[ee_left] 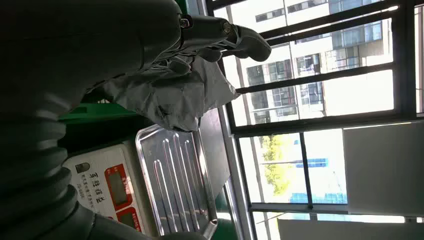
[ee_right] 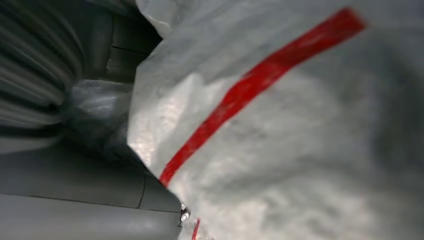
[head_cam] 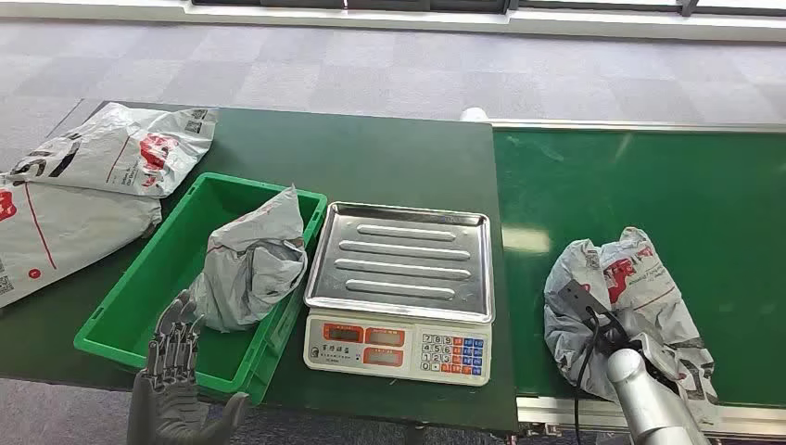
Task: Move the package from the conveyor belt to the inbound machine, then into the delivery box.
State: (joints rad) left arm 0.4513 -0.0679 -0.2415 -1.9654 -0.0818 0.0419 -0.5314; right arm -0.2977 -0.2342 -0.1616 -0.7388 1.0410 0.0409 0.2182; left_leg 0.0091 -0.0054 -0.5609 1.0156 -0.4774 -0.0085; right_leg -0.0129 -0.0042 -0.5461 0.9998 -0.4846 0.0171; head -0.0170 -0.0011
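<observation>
On the green conveyor belt [head_cam: 649,176], at our right, we see the package [head_cam: 640,278]: a soft grey plastic mailing bag, crumpled and puffed, with red printing and thin red lines across its upper face. It lies near the belt's front edge, just beside the scale. Our right hand [head_cam: 616,329] is down on the near part of the bag; the silver forearm and a black cable cover it, so we cannot tell how far its fingers are closed or whether they have hold of the bag. In the right wrist view the package [ee_right: 300,130] sits pressed up close to the camera, blurred, its wrinkled grey film crossed by one broad red stripe.

Our left hand [head_cam: 171,357] hovers at the near rim of the green delivery box [head_cam: 139,306], fingers apart and straight, holding nothing. Inside that box lies a second grey bag [head_cam: 250,264], bunched up with one corner standing high against the wall next to the scale. In the left wrist view the left hand's fingers [ee_left: 250,42] reach out over this bag [ee_left: 170,97], apart from it.

Between box and belt stands the inbound machine [head_cam: 399,292], a weighing scale with a ribbed steel tray and a keypad front. Two more printed mailing bags [head_cam: 83,185] lie at the table's far left.
</observation>
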